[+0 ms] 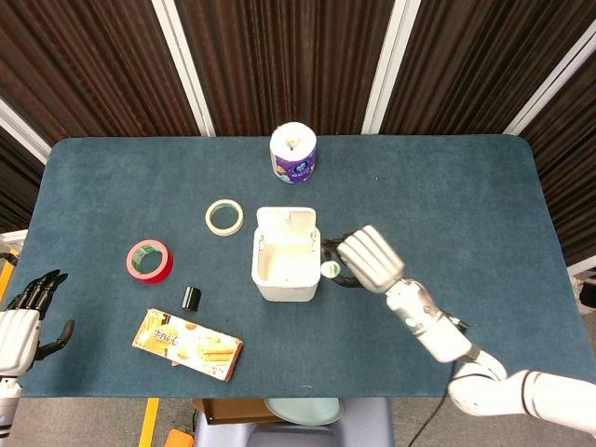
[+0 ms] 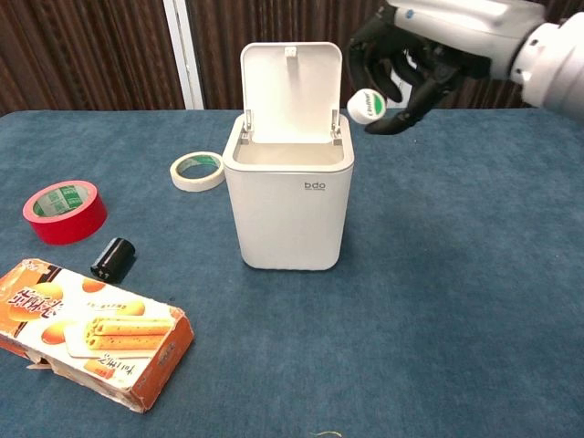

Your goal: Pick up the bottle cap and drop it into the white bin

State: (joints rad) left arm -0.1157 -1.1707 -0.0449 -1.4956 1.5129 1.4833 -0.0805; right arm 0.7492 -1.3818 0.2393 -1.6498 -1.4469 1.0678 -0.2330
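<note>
The white bottle cap (image 2: 366, 105) with green print is pinched in my right hand (image 2: 411, 55), held in the air just right of the white bin's (image 2: 289, 210) rim and above it. From the head view the bottle cap (image 1: 329, 269) sits beside the white bin's (image 1: 286, 289) right edge, with my right hand (image 1: 369, 258) behind it. The bin's lid (image 2: 290, 91) stands flipped up and the inside is open. My left hand (image 1: 20, 321) hangs open off the table's left front corner, far from everything.
A red tape roll (image 2: 64, 211), a cream tape ring (image 2: 198, 170), a small black cylinder (image 2: 113, 259) and a biscuit box (image 2: 87, 333) lie left of the bin. A tissue roll (image 1: 293, 154) stands at the table's far edge.
</note>
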